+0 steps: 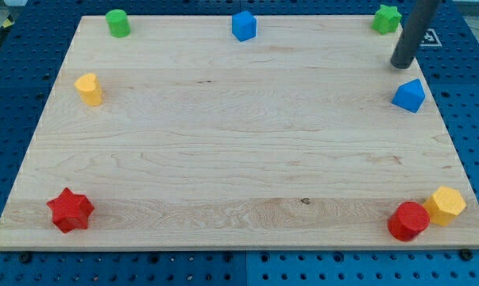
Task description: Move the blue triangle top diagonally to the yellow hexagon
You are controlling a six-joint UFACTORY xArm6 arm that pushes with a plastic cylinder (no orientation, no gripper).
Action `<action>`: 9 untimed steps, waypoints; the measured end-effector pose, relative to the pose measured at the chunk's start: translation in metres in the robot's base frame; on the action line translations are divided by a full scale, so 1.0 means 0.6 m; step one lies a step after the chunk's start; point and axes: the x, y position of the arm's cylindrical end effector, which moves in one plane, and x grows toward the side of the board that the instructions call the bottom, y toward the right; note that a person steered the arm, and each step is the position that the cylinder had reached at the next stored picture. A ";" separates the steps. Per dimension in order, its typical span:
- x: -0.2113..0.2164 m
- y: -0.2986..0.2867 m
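The blue triangle [409,95] lies near the board's right edge, in the upper part of the view. The yellow hexagon [446,205] sits at the bottom right corner, touching a red round block [407,221] on its left. My tip [399,65] is at the end of the dark rod, just above and slightly left of the blue triangle, a small gap apart from it.
A wooden board [239,159] lies on a blue pegboard table. A blue cube [244,25] sits at top centre, a green cylinder [117,23] top left, a green star [386,18] top right, a yellow heart [89,89] at left, a red star [70,210] bottom left.
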 end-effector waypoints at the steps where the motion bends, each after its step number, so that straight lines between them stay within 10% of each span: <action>1: 0.011 0.012; 9: 0.111 -0.032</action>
